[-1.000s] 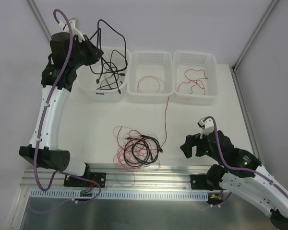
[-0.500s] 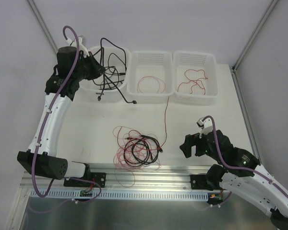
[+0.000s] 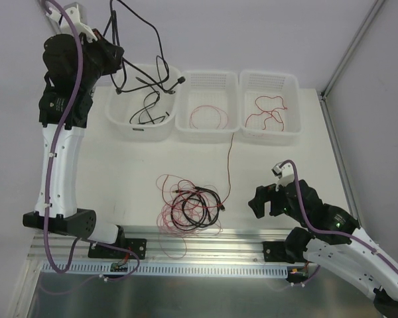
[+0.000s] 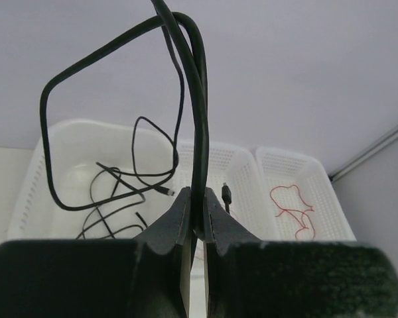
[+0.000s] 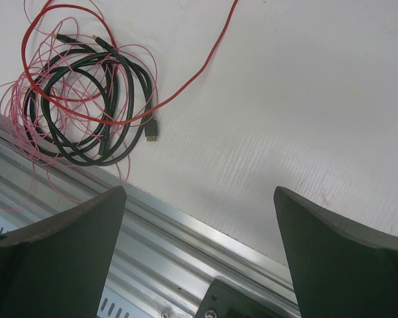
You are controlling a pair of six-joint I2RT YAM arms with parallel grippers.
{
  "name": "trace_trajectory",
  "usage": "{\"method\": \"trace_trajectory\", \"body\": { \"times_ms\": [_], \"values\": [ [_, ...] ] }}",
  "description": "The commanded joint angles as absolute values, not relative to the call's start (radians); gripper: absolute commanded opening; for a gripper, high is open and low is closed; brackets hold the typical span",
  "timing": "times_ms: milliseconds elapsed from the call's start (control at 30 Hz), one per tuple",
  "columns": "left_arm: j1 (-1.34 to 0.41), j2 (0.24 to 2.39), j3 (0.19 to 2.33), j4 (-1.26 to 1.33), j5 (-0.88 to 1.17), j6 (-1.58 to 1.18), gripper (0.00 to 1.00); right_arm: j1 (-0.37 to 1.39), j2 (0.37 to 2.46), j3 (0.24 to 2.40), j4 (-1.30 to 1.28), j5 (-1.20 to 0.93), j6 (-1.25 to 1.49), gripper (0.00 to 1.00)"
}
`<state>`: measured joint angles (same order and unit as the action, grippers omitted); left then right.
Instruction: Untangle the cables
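My left gripper (image 3: 119, 63) is raised high above the left white basket (image 3: 123, 119) and is shut on a black cable (image 3: 149, 36). The cable loops up and hangs down toward that basket; in the left wrist view it stands pinched between the fingers (image 4: 198, 218), with one plug (image 4: 227, 195) dangling. More black cable (image 3: 146, 114) lies in the left basket. A tangle of black, red and fine pinkish cables (image 3: 189, 207) lies on the table near the front edge, also in the right wrist view (image 5: 86, 106). My right gripper (image 3: 262, 199) is open and empty, right of the tangle.
The middle basket (image 3: 205, 129) holds a red cable (image 3: 209, 118). The right basket (image 3: 292, 129) holds a red cable (image 3: 268, 109). A long red wire (image 3: 229, 162) runs from the middle basket to the tangle. A metal rail (image 3: 205, 235) edges the table front.
My left arm has lifted up and back with the black cable, pulling its loops and plug out of the left basket and higher. The right arm has not moved.
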<state>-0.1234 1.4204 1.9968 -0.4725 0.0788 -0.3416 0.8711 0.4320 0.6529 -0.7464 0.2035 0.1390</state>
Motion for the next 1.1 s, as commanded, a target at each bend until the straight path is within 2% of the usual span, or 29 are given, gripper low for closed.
{"method": "trace_trajectory", "body": {
  "times_ms": [0,367,633,867,1033,1067],
  "values": [
    [-0.117,1.501,2.017,-0.402,-0.027,-0.252,0.0,0.876,0.425,0.687,-0.738,0.212,0.144,0.99],
    [-0.117,1.739,1.939,-0.318,-0.141,-0.072,0.0,0.876,0.433,0.678,-0.742,0.222,0.135,1.0],
    [-0.115,1.926,1.844,-0.365,-0.002,-0.149,0.0,0.876,0.474,0.692,-0.727,0.212,0.126,1.0],
    [-0.094,2.124,1.937,-0.555,0.075,-0.219,0.0,0.876,0.471,0.69,-0.732,0.219,0.121,1.0],
    [-0.065,2.174,1.948,-0.607,0.09,-0.247,0.0,0.874,0.482,0.692,-0.716,0.199,0.127,1.0],
    [-0.058,2.175,1.95,-0.62,0.116,-0.253,0.04,0.876,0.485,0.693,-0.716,0.196,0.127,1.0]
  ]
}}
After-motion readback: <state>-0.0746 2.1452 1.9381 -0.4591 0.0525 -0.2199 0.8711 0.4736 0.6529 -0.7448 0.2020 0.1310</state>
